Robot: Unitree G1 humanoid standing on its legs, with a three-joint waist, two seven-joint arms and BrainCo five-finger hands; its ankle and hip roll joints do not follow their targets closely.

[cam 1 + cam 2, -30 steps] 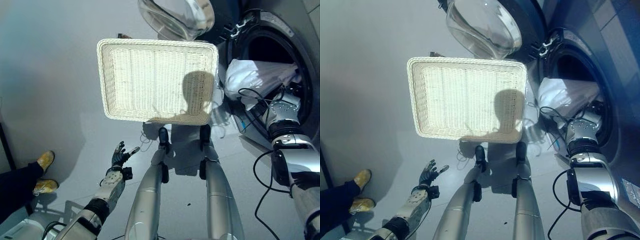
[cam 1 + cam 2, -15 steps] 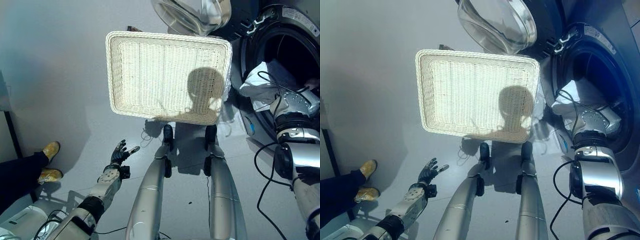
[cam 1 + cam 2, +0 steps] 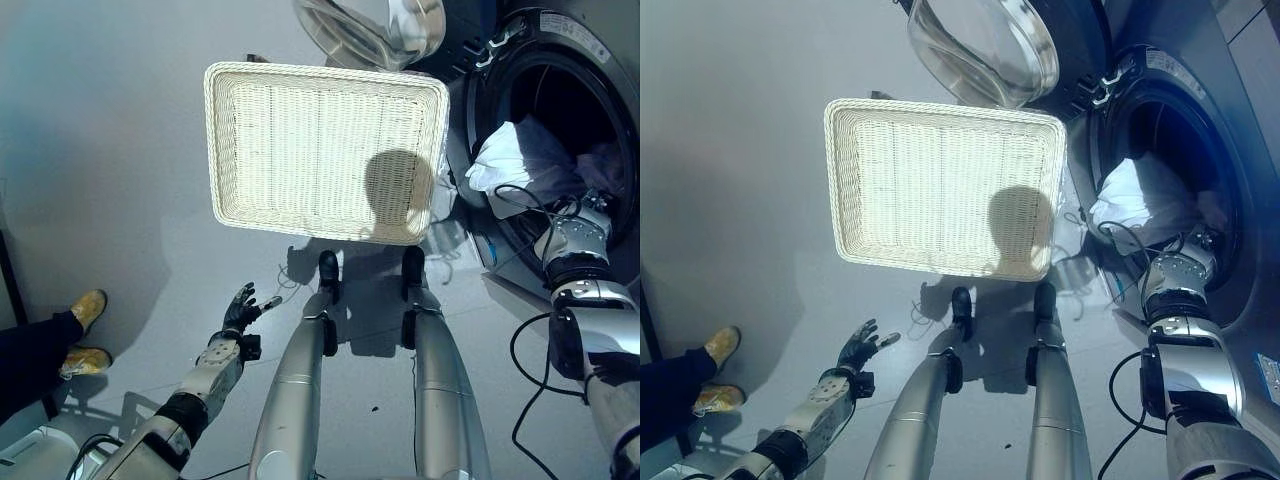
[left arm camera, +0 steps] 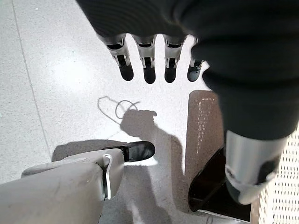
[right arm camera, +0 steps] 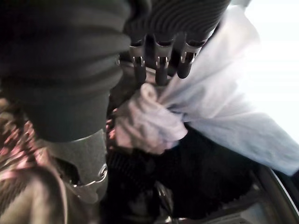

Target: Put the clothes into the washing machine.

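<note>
L hand (image 3: pixel 240 308) open, low; R hand (image 5: pixel 159 65) fingers straight, reaching fwd.

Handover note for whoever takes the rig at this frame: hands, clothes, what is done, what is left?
Left hand: open, idle above the floor.
Right hand: reaching into the washing machine opening, fingers at the white garment; grip unclear.
White garment lies in the door opening, bulging over the lower rim.
Wicker basket is empty on the floor; machine door is open.
Left: push the garment fully in.
</note>
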